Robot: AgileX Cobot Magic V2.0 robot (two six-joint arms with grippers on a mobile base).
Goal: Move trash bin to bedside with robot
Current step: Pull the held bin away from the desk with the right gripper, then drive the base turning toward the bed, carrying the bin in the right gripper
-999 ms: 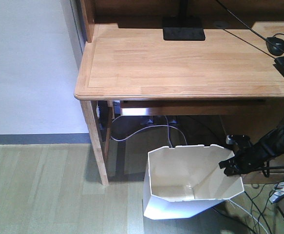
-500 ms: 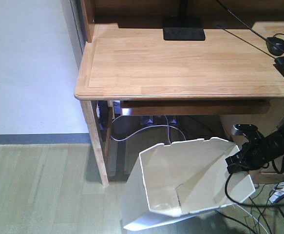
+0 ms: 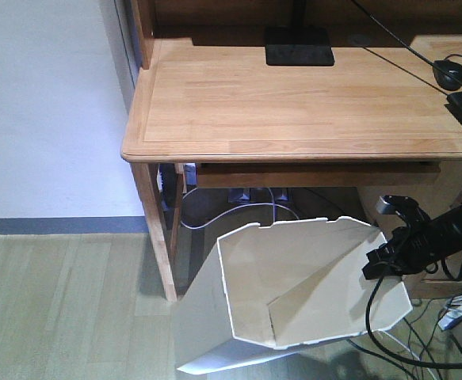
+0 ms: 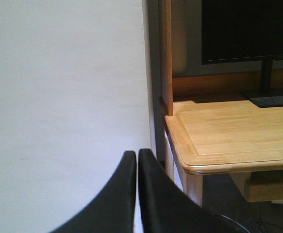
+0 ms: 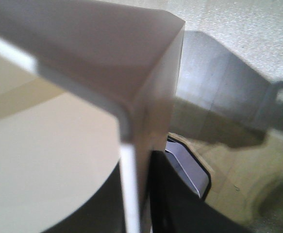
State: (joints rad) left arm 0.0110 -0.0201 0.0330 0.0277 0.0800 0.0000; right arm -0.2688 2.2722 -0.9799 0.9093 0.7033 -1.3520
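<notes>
White trash bin [image 3: 294, 277] leaning by the desk [image 3: 294, 103], my right claw [image 3: 376, 264] clamping its rim, left claw [image 4: 137, 189] sitting shut, holding nothing.

My right gripper [image 3: 383, 259] grips the tilted trash bin [image 3: 294, 277] by its rim (right side), below the counter [image 3: 294, 103].

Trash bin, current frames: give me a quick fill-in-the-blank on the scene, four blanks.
1. The right gripper clamps the ____ of the trash bin.
2. The left gripper has its jaws ____.
3. The bin's interior is ____.
4. The mouse lies on the wooden ____.

Missing words: rim; shut; empty; desk.
</notes>
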